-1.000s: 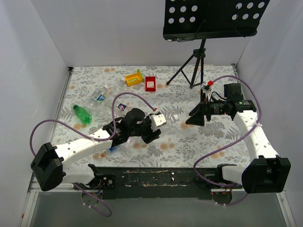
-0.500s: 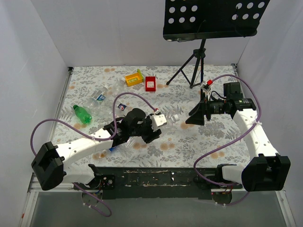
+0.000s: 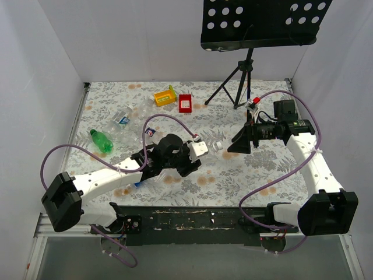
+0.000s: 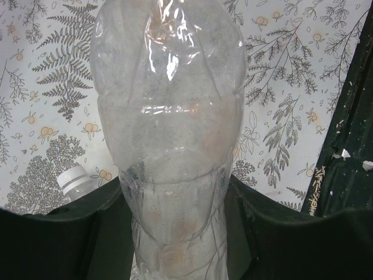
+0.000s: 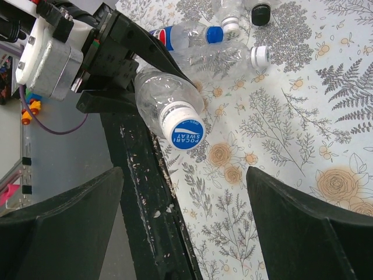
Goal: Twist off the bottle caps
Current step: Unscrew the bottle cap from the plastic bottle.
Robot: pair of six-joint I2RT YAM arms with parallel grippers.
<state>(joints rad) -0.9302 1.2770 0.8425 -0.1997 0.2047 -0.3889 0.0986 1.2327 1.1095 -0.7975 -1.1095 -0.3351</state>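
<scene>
Bottle cap, blue-white, seated on clear bottle over near table edge, centre, facing right; left gripper clamped around bottle body; right gripper fingers wide apart, empty, near cap, not touching; blue cap and white cap on other bottles lying on table farther left; dark cap beside them.

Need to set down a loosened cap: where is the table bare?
Bare cloth: near right, between the clear bottle in the left gripper and the right arm; also the far-left corner, left of the yellow tray. Crowded: the left middle, around the green bottle and other bottles.
</scene>
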